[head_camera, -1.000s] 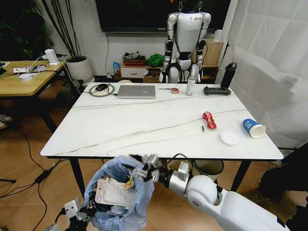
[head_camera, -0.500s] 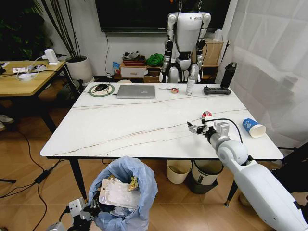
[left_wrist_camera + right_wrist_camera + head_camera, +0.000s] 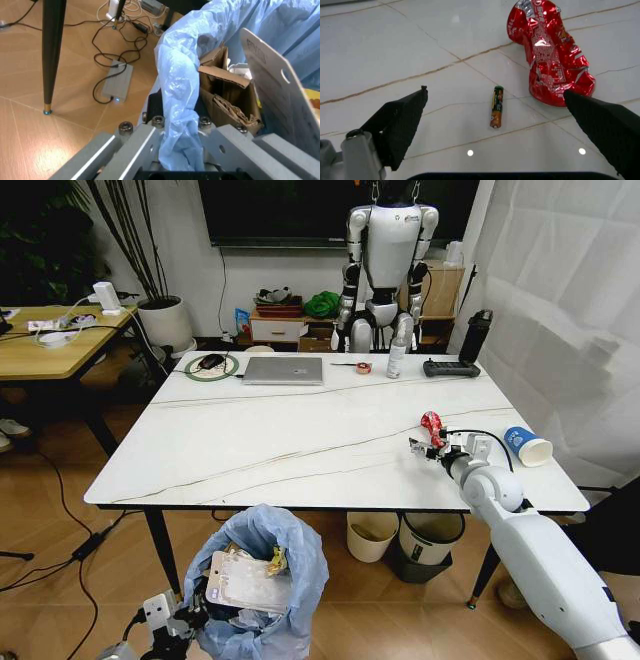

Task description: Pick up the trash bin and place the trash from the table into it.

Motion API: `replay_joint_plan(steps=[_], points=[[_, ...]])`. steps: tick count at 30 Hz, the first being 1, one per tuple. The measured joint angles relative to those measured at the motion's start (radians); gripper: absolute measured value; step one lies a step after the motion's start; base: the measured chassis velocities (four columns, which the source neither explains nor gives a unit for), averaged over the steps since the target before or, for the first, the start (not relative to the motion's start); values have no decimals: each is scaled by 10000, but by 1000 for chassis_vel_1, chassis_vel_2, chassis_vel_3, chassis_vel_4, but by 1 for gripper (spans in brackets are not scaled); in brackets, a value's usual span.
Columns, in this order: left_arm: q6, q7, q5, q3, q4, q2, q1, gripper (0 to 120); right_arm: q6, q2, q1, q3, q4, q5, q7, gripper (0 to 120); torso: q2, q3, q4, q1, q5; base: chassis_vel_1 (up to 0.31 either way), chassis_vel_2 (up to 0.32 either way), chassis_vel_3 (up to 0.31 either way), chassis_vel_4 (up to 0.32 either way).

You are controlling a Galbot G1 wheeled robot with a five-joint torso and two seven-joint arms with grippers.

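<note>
The right gripper [image 3: 428,449], which a second ago hung over the bin [image 3: 255,580] below the near edge and half a second ago was already above the table [image 3: 270,445], now stands slightly farther right, near the right side of the top, with its jaws spread wide; the bin, its load and the left gripper [image 3: 170,625] are unchanged in place.

Materials: the table is glossy white marble-look with thin brown veins and black legs; the bin is lined with a crinkly translucent light-blue bag that billows over the rim; inside lie torn corrugated cardboard [image 3: 225,90], a flat clear plastic pack [image 3: 240,582] and a yellow scrap [image 3: 272,560].

Relation to the effector: in the right wrist view a small cylindrical battery [image 3: 496,106] lies flat between the two dark fingers [image 3: 400,122], untouched; a crumpled shiny red wrapper [image 3: 547,56] lies just beside it, touching neither; a white round lid [image 3: 476,467] and a tipped blue-white cup [image 3: 526,446] rest farther right.

The left gripper, low at the near left, is clenched on the bag-covered rim of the bin, which sits under the table's near edge.
</note>
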Motion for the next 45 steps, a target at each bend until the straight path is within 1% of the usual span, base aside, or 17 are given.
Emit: replay_joint_plan(steps=[13, 15, 17, 19, 21, 23, 24, 26, 27, 29, 31, 33, 34, 35, 38, 41, 45], points=[[-12, 0, -4, -78, -58, -1, 53, 0, 136, 439, 107, -149, -551, -345, -122, 99, 0, 0, 0, 0, 0, 0, 0, 0, 0], [-12, 1, -5, -78, -57, -3, 49, 0, 161, 471, 138, -149, -627, -385, -152, 98, 0, 0, 0, 0, 1, 0, 0, 0, 0], [-12, 0, -8, -78, -58, -4, 43, 0, 204, 474, 161, -149, -710, -455, -220, 90, 0, 0, 0, 0, 0, 0, 0, 0, 0], [-12, 0, -9, -78, -58, -4, 42, 0, 213, 466, 161, -149, -719, -465, -236, 88, 0, -1, 0, 0, 0, 0, 0, 0, 0], [-12, -6, -13, -79, -56, -4, 34, 0, 227, 436, 161, -150, -726, -477, -261, 77, 0, -2, -1, 0, -1, 0, 0, 0, 0], [-12, -11, -16, -78, -49, -5, 25, 0, 229, 438, 160, -161, -726, -476, -265, 72, 0, -2, -1, 0, 0, 0, 0, 0, 0], [-12, -17, -16, -76, -42, -7, 18, 0, 231, 446, 159, -171, -726, -476, -266, 66, 0, -2, -1, 0, -1, 0, 0, 0, 0], [-13, -23, -19, -74, -38, -7, 9, 0, 235, 449, 147, -196, -721, -477, -267, 59, 0, -2, 0, 0, -1, 0, 0, 0, 0], [-13, -23, -19, -74, -38, -7, 9, 0, 235, 449, 147, -196, -721, -477, -267, 59, 0, -2, 0, 0, -1, 0, 0, 0, 0], [-12, -27, -26, -73, -32, -7, 4, 0, 244, 438, 113, -227, -700, -504, -272, 48, 1, -2, 0, 0, -2, 0, 0, 0, 0], [-12, -28, -28, -73, -24, -2, 4, 0, 245, 435, 97, -233, -689, -522, -273, 43, 1, -3, 0, -1, -2, 0, 0, 0, 0], [-12, -28, -35, -73, -14, 6, 5, 0, 246, 423, 72, -241, -674, -541, -274, 33, 1, -3, 0, -1, 0, 0, 0, 0, 0], [-12, -28, -35, -73, -14, 6, 5, 0, 246, 423, 72, -241, -674, -541, -274, 33, 1, -3, 0, -1, 0, 0, 0, 0, 0], [-12, -28, -36, -73, -13, 10, 4, 0, 246, 414, 64, -244, -672, -552, -274, 30, 1, -2, 0, 0, 0, 0, 0, 0, 0], [-12, -30, -65, -79, -12, 32, 1, 0, 246, 363, 18, -248, -648, -579, -278, 15, 1, -2, 0, 0, 0, 0, 0, 0, 0], [-9, -32, -96, -88, -26, 58, 1, 0, 247, 299, -58, -270, -606, -644, -296, 4, 1, -1, 0, -1, 0, 0, 0, 0, 0], [-6, -35, -115, -101, -38, 73, 1, 0, 248, 249, -144, -314, -537, -733, -316, 0, 2, -2, 1, -1, -2, 0, 0, 0, 0]])
